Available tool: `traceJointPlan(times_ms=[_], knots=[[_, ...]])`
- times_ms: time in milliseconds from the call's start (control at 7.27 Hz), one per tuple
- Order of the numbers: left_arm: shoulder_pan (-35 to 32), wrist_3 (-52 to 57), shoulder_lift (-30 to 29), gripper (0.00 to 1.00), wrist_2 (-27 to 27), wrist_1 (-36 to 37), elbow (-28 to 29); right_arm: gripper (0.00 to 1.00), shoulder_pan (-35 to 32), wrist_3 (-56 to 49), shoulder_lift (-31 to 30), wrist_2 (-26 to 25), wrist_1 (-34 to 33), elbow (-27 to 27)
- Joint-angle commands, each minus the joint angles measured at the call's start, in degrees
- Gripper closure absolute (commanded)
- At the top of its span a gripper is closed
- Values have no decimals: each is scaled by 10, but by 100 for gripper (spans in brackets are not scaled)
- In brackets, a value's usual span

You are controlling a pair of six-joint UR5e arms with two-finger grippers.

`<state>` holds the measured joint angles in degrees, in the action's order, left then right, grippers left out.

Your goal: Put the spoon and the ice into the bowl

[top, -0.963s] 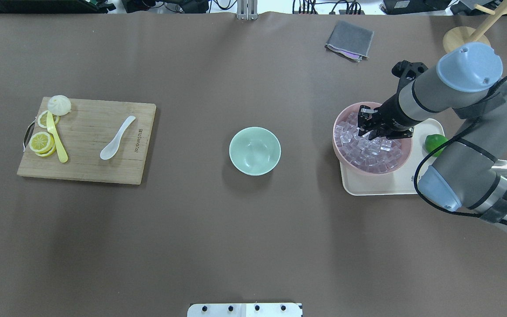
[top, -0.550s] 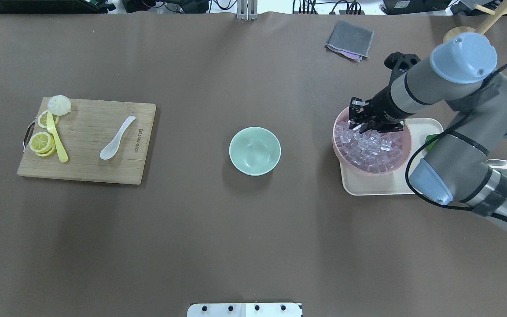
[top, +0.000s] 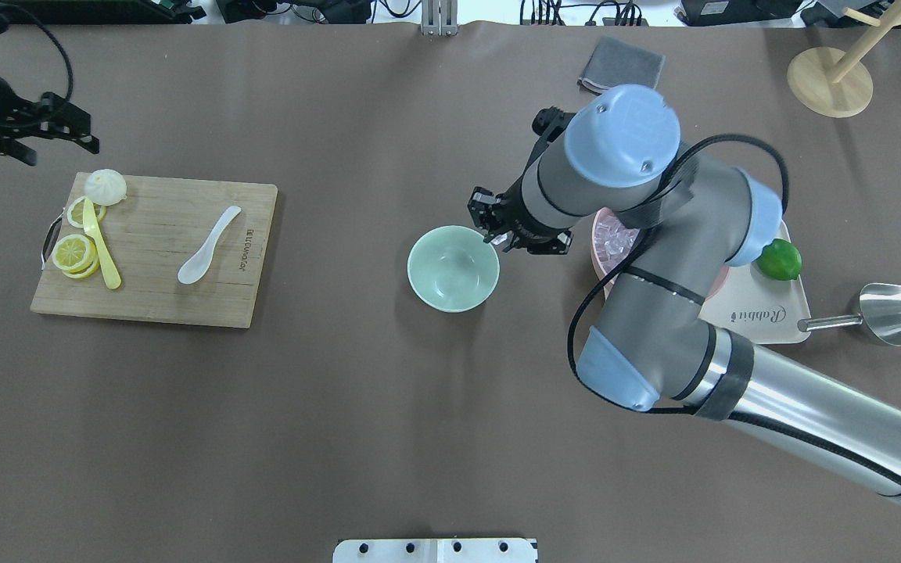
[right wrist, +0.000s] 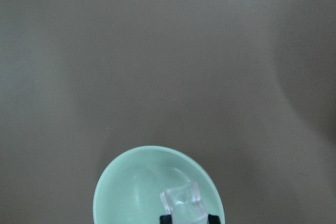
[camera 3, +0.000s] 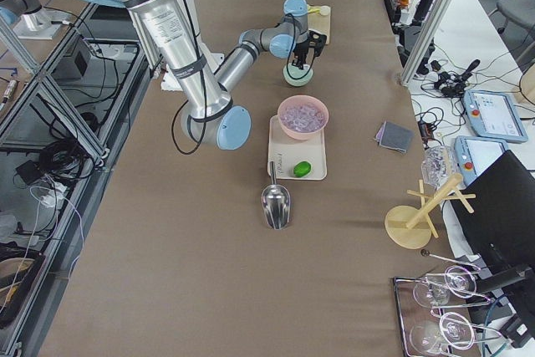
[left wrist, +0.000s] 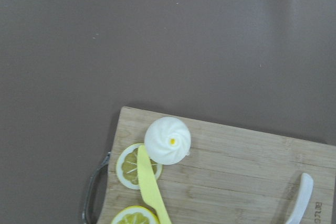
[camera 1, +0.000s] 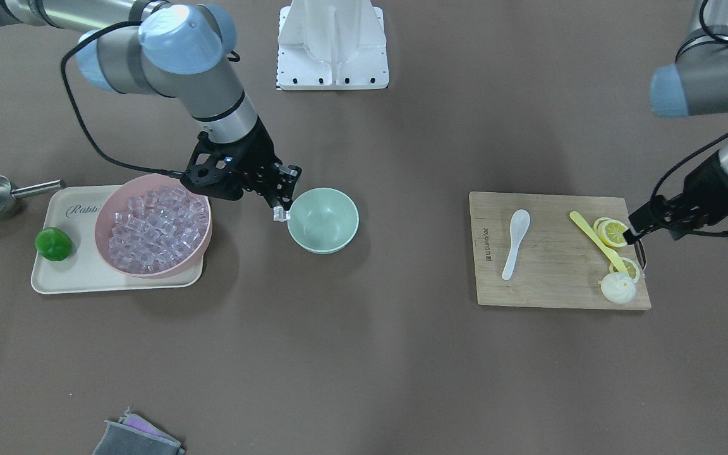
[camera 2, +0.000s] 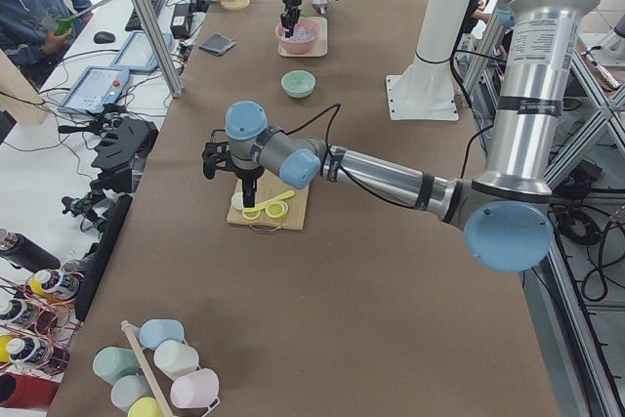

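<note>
Right gripper [camera 1: 280, 212], clamping ice [camera 1: 281, 215], moved from ice-filled pink bowl [camera 1: 177, 268] to empty bowl [camera 1: 329, 218] rim.

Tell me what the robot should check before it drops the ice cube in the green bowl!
1. The right gripper holds the ice: ok.
2. The ice is fully over the bowl: cannot tell, it hangs by the rim.
3. The bowl is upright and empty: ok.
4. The spoon lies free on the cutting board: ok.
5. The left gripper is away from the bowl: ok.
</note>
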<state>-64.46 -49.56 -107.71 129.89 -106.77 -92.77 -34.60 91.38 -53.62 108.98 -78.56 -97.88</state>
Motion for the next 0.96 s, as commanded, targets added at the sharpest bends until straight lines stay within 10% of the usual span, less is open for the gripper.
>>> traceJointPlan(times_ms=[0, 138, 413, 826], knots=[[47, -18, -56, 3, -42, -4, 57, 100, 52, 6, 5, -50, 11, 10], [56, -18, -78, 3, -42, -5, 81, 100, 62, 6, 5, -50, 18, 12], [71, -19, -91, 3, -43, -9, 98, 0, 64, 33, 13, -54, 18, 11], [124, -17, -94, 3, -84, -66, 116, 0, 7, 10, 10, -19, 14, -2]])
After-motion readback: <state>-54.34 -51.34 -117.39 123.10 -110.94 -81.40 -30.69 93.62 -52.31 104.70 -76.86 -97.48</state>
